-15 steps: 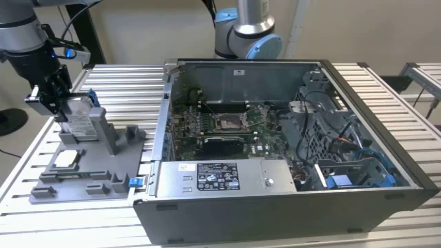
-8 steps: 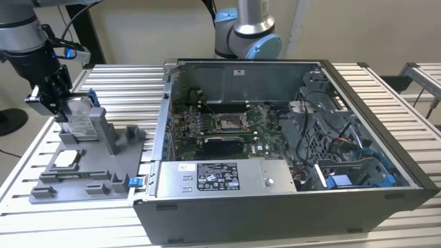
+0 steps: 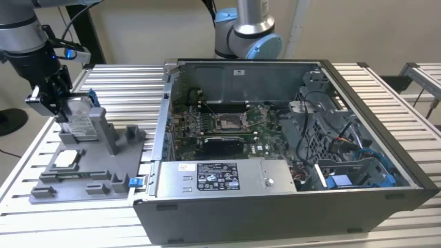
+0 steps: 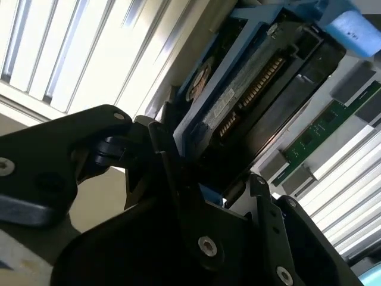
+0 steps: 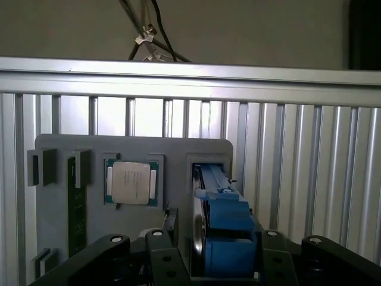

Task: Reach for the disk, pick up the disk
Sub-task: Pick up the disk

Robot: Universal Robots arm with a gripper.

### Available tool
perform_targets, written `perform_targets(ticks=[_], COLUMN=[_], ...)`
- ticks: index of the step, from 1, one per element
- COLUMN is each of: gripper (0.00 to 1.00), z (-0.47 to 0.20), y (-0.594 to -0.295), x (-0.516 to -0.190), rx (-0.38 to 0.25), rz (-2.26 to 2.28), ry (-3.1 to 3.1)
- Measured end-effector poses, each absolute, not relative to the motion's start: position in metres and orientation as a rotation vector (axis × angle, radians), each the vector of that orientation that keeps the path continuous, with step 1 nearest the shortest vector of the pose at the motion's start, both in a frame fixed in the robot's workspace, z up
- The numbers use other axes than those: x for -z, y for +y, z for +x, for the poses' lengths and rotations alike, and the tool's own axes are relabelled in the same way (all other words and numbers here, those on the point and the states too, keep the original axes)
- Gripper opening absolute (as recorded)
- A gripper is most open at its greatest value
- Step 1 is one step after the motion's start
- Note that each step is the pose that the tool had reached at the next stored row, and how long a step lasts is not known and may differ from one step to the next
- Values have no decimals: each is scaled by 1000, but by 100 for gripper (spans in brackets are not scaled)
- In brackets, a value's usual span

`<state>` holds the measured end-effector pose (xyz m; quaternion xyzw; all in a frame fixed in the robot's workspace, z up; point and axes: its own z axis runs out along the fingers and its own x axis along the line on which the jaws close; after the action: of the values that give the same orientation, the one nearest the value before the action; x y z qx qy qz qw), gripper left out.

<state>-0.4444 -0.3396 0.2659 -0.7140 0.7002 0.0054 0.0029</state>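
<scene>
Item: flat rectangular silver-grey metal disk with white label and blue plastic side rails. It stands on edge in a slot of a grey moulded plastic fixture tray, at the exterior view's left, on a slatted aluminium surface. Holder: black two-fingered end effector of the grey arm, lowered over the disk's upper end. In the first wrist view the fingers stand one on each side of the disk, with a thin gap on the silver side. The end effector is therefore judged released, astride but not clamped. The disk looks seated in its slot, not lifted. Neighbours: small square white-topped chip in its own pocket just beside the disk. A narrow green memory strip lies in another slot. An open dark-grey steel computer case sits beside the tray, at the exterior view's right. Step in hand: reach judged essentially complete, pick-up not begun. Requirement, as judged: an even squeeze across the two broad faces, then a straight pull along the slot so the rails do not bind on the fixture walls.
</scene>
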Motion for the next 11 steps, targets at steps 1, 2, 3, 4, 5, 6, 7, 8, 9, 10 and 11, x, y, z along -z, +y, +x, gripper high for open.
perform_targets(ticks=[1, 2, 3, 4, 5, 6, 7, 8, 9, 10, 11], gripper=[100, 100, 0, 0, 0, 0, 0, 0, 0, 0, 0], z=[-444, -444, -444, -444, -444, -444, -444, -444, -444, -444, -444], y=[-340, -340, -340, -340, -340, -340, -340, -340, -340, -340, -340], x=[-266, -266, -266, -266, -266, -266, -266, -266, -266, -266, -266], rx=[-17, -17, -17, -17, -17, -17, -17, -17, -17, -17, -17], rz=[-2239, -2239, -2239, -2239, -2239, -2239, -2239, -2239, -2239, -2239, -2239], ry=[2196, 2196, 2196, 2196, 2196, 2196, 2196, 2196, 2196, 2196, 2196])
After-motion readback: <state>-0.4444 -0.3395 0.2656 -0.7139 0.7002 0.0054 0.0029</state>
